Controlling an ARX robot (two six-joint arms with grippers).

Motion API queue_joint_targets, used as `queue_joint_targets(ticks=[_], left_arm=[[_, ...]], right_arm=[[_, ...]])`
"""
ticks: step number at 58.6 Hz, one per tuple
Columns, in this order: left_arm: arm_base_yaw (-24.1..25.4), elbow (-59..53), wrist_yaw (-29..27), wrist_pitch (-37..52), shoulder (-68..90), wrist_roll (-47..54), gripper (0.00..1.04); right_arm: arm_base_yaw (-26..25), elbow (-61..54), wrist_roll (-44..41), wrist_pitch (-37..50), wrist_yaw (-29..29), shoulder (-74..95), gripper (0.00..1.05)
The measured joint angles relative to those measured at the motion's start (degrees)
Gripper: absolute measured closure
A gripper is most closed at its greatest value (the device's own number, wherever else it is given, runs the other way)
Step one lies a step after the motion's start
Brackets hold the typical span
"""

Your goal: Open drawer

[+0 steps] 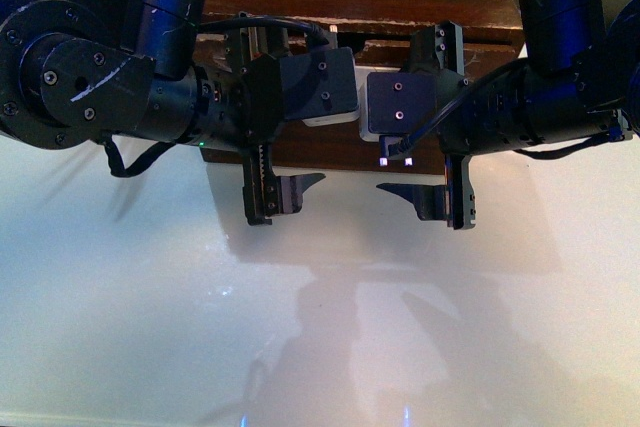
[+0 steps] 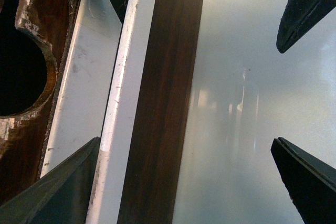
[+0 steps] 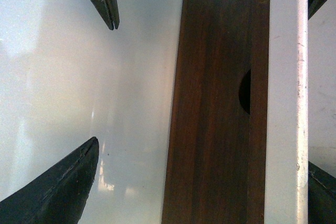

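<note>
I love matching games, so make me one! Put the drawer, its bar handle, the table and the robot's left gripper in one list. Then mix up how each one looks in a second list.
Things:
1. drawer
2. bar handle
3. table
4. left gripper

Looks:
A. white, long and a bit scuffed
B. black, with its jaws wide open
C. dark brown wood
D. pale and shiny

Right pairs: 1-C, 2-A, 3-D, 4-B.
</note>
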Motion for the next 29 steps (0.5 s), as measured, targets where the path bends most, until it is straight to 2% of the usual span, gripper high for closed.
queue_joint_targets(ticks=[29], left_arm=[[-0.24,-9.73,1.20,5.81,-3.85,0.02,0.08]], right_arm=[[3.06,-8.11,-0.59,3.72,0.50,-3.39,0.09]])
